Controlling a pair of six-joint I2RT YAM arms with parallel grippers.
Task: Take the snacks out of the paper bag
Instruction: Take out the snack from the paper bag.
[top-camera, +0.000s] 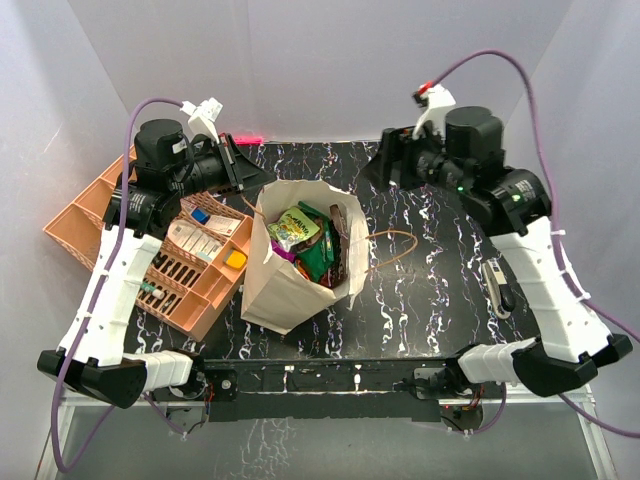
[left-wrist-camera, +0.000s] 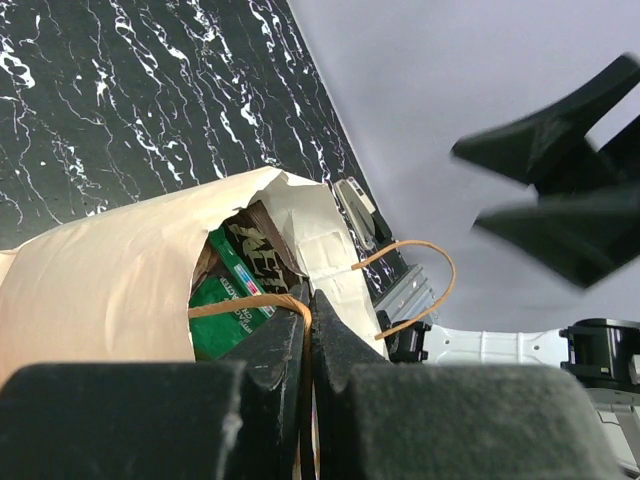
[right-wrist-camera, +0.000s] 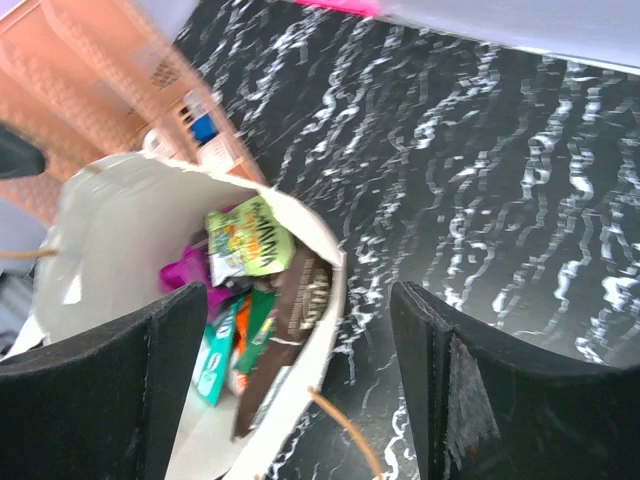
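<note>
I am clenching my left hand (left-wrist-camera: 308, 305) on the thin tan loop handle (left-wrist-camera: 250, 305) of the flimsy cream paper bag (left-wrist-camera: 100, 290), my released right hand (right-wrist-camera: 298, 300) facing the light, slippery yellow-green snack packet (right-wrist-camera: 250, 238), probably best pinched by its edge.

snacks (top-camera: 296, 230): lower parts hidden by paper bag (top-camera: 275, 290) wall | orange tray (top-camera: 78, 222): print on contents too small to read

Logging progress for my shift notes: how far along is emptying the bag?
Nothing is out yet: the snacks sit inside the upright bag, none on the table. In hand: the left gripper pinches a bag handle; the right gripper hangs open nearby. Every snack remains to be removed.
</note>
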